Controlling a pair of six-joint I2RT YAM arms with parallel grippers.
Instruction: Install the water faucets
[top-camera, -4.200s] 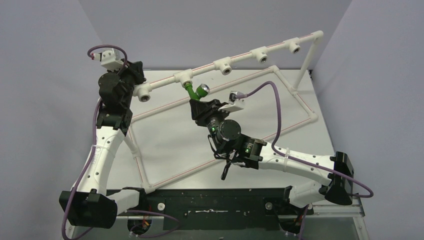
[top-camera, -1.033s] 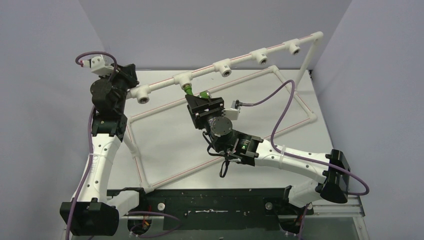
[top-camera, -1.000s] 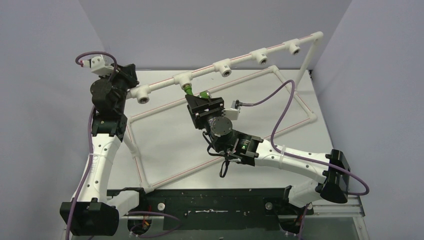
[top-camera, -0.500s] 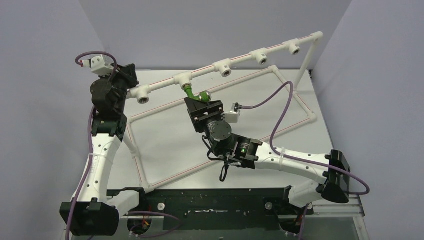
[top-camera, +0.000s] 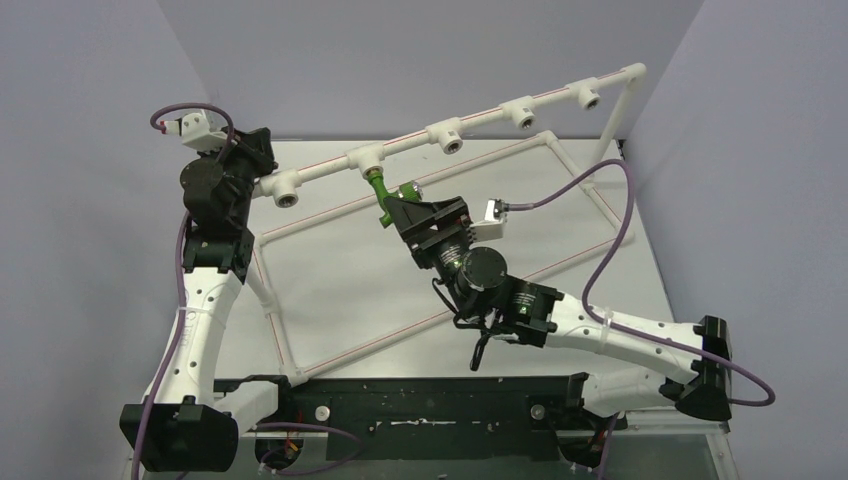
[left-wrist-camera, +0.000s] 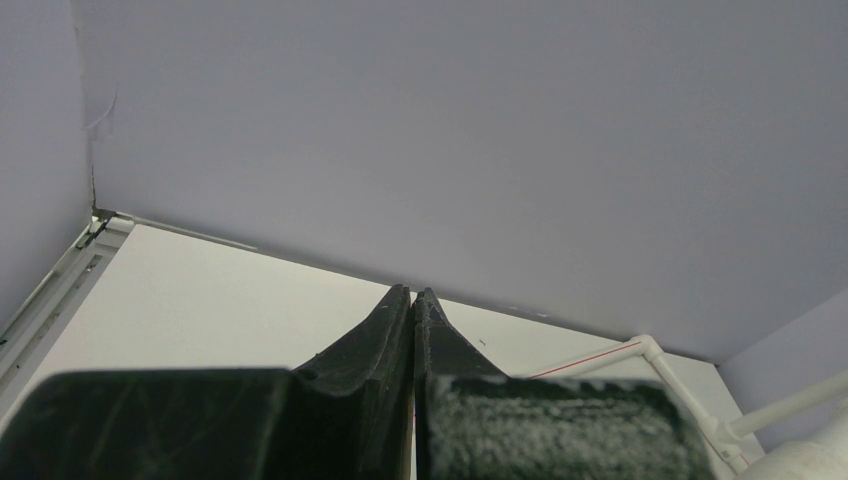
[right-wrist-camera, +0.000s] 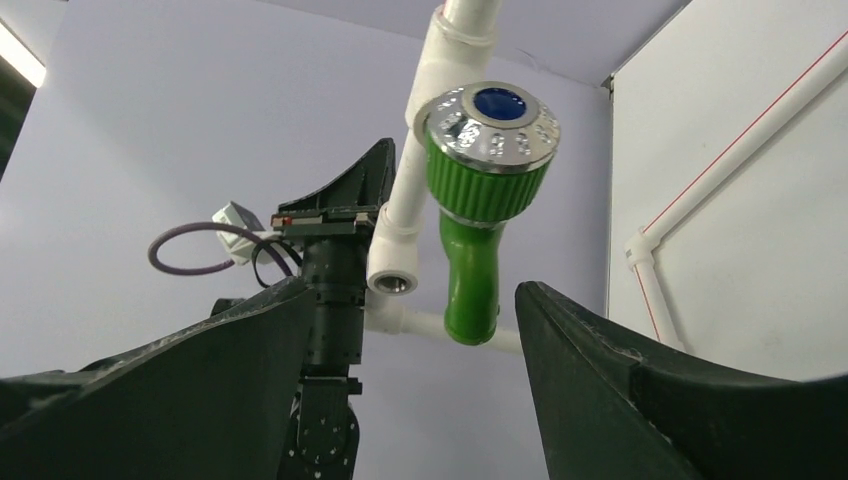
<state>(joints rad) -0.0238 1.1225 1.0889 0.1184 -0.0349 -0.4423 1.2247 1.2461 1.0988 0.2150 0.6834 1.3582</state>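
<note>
The faucet (right-wrist-camera: 470, 270) hangs from a tee (top-camera: 368, 160) on the pipe (top-camera: 490, 110), untouched between the wide-open jaws of the right gripper (right-wrist-camera: 412, 288). The left gripper (left-wrist-camera: 413, 305) is closed on nothing. The faucet looks light, rigid and smooth, so its ribbed knob or body likely offers the surest hold.

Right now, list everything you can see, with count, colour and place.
faucet: one, green with silver cap, in the second tee from the left
tees: five, white, along the raised rail
pipe frame: one, white with red stripes, on the table
table: one, white
walls: lilac, behind and at both sides
cables: two, purple, one per arm
left end effector: black, shut, by the rail's left end
right end effector: black, open, faucet between its fingers, untouched
</note>
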